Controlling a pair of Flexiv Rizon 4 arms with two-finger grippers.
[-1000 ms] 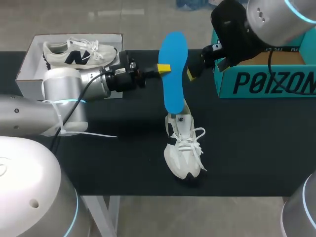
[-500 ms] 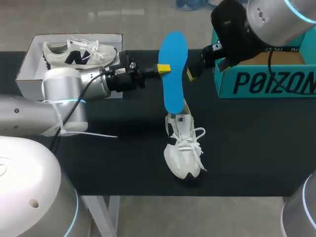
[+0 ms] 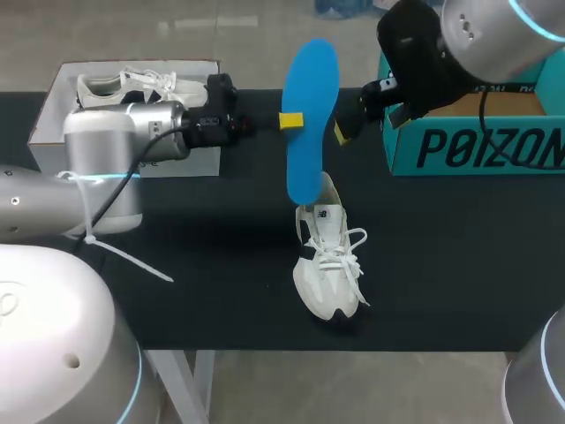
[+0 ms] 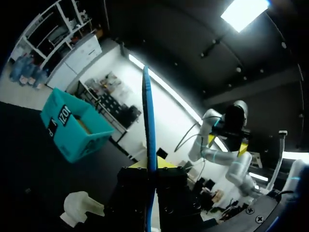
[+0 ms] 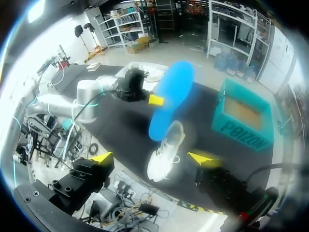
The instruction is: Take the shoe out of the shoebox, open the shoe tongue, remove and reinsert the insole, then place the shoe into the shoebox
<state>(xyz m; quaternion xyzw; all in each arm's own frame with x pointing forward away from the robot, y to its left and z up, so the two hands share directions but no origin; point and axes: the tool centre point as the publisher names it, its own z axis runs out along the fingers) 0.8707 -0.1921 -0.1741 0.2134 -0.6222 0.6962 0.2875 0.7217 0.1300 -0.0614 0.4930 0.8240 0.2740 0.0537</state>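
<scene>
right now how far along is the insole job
Done: the white shoe lies on the table, outside the teal shoebox, and the blue insole is out of it. In hand: the left claw is shut on the insole, holding it upright over the shoe. Left: slide the insole back in, then place the shoe into the shoebox.

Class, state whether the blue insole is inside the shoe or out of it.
Out: the blue insole stands upright above the white shoe, pinched in the left gripper.
</scene>
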